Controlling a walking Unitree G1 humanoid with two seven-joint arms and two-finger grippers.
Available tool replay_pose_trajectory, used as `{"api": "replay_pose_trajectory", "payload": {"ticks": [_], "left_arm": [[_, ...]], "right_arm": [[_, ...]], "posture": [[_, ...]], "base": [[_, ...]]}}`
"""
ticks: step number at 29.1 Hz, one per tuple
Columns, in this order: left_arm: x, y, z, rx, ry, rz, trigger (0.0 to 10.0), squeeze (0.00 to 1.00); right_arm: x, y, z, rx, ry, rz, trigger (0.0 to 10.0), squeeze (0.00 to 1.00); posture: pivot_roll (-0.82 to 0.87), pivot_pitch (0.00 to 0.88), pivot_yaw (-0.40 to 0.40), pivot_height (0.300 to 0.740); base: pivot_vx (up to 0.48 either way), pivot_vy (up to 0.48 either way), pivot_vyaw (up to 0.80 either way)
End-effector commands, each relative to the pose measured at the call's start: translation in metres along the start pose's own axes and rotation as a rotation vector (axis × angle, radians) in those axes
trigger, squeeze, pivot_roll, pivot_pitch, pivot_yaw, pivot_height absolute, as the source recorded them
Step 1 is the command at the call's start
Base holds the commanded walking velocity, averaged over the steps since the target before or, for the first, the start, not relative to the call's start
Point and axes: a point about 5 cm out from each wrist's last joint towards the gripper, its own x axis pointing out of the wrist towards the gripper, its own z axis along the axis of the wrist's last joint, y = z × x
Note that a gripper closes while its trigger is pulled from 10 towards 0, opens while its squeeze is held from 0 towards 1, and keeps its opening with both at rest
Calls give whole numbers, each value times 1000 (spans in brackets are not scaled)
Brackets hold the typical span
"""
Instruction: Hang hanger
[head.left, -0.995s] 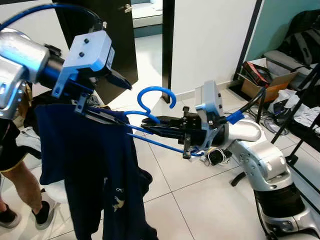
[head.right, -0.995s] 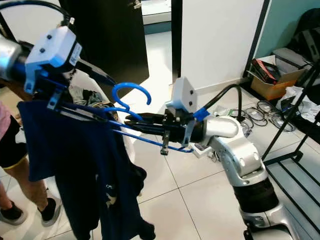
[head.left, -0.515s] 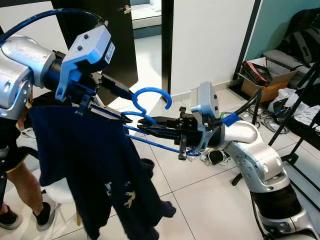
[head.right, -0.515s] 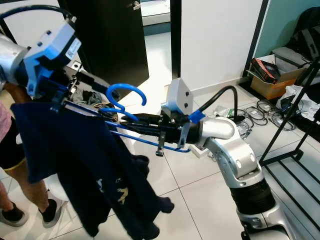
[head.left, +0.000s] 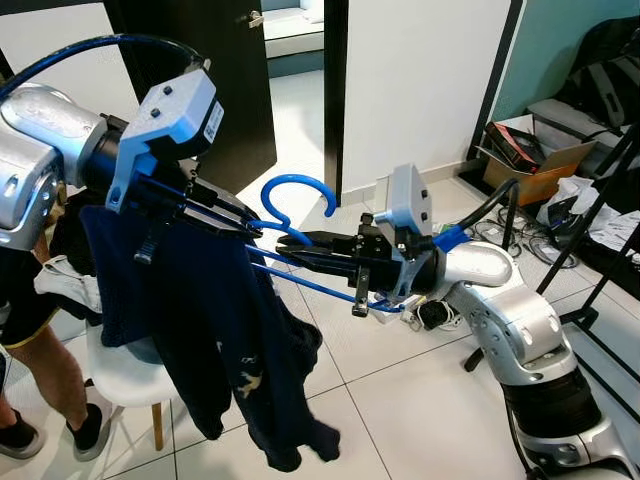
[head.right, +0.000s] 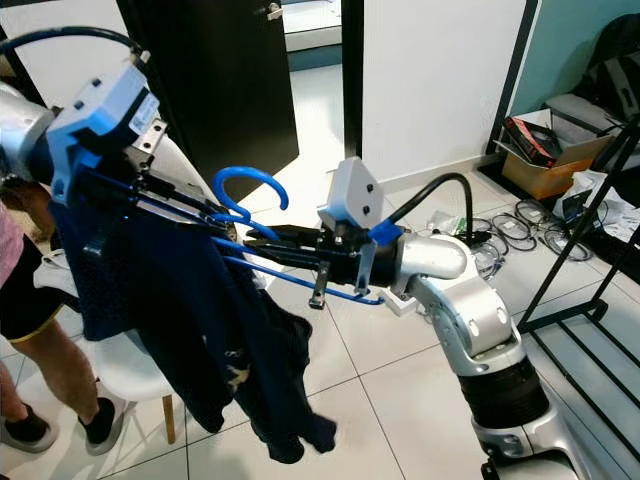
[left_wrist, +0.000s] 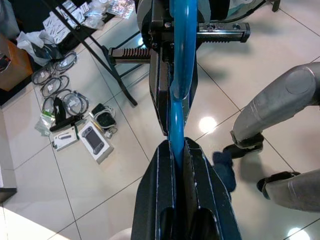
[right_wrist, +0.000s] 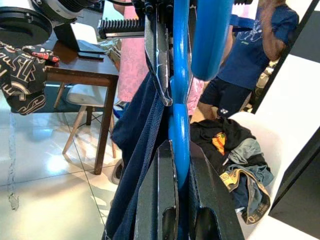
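Here, one dark navy garment (head.left: 200, 330) hangs from one blue hanger (head.left: 295, 205) held in mid-air between the two grippers, above a white chair (head.left: 120, 375) and a tiled floor (head.left: 400, 400). The hanger's long axis runs roughly level from the robot's left to its right; its hook points upward, curling toward the right arm. The left gripper (head.left: 240, 222) has its fingers closed flat on the hanger bar, with the garment draped below. The right gripper (head.left: 300, 245) likewise clamps the bar near the hook base. One person's legs stand beside the chair. One black rack (head.left: 600, 230) stands well apart at right, with one cardboard box (head.left: 535, 165) behind it.
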Motion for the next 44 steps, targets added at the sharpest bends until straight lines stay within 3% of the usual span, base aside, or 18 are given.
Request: {"api": "replay_pose_trajectory", "payload": {"ticks": [1, 2, 8, 9, 10, 11, 19, 20, 21, 22, 43, 44], "left_arm": [[0, -6, -13, -53, 69, -53, 10000, 0], [1, -5, -14, -43, 67, -43, 10000, 1000], [5, 0, -12, -31, 50, 0, 10000, 1000], [6, -1, -12, -31, 59, -16, 10000, 565], [6, -1, -12, -31, 59, -16, 10000, 565], [7, -3, -14, -44, 68, -35, 10000, 0], [11, -8, -20, -71, 111, -75, 10000, 0], [12, -9, -22, -77, 123, -80, 6235, 0], [12, -9, -22, -77, 123, -80, 6235, 0], [12, -10, -23, -82, 130, -86, 0, 0], [16, -10, -28, -82, 125, -92, 0, 0], [15, -8, -27, -74, 110, -79, 0, 0]], "right_arm": [[2, -1, 14, -45, -61, 10, 10000, 0], [2, -1, 14, -46, -62, 9, 10000, 0], [2, -1, 15, -46, -63, 7, 10000, 0], [2, -1, 15, -46, -63, 7, 10000, 0], [2, -1, 15, -46, -63, 7, 10000, 0], [3, -1, 15, -45, -66, 9, 10000, 0], [5, 0, 16, -47, -70, 12, 10000, 0], [5, 0, 16, -48, -70, 12, 10000, 0], [5, 0, 16, -48, -70, 12, 10000, 0], [5, 0, 17, -50, -72, 11, 10000, 0], [10, -3, 21, -44, -85, -26, 10000, 0], [10, -6, 20, -32, -89, -50, 10000, 1000]], "posture": [[57, 0, 60, 740], [54, 0, 62, 740], [53, 0, 60, 740], [53, 0, 60, 740], [53, 0, 60, 740], [53, 0, 61, 740], [53, 0, 61, 740], [52, 0, 61, 740], [52, 0, 61, 740], [51, 0, 62, 740], [48, 0, 63, 740], [48, 0, 61, 740]], "base": [[0, 0, 0], [0, 0, 0], [0, 0, 0], [0, 0, 0], [0, 0, 0], [0, 0, 0], [0, 0, 0], [0, 0, 0], [0, 0, 0], [0, 0, 0], [0, 0, 0], [0, 0, 0]]}}
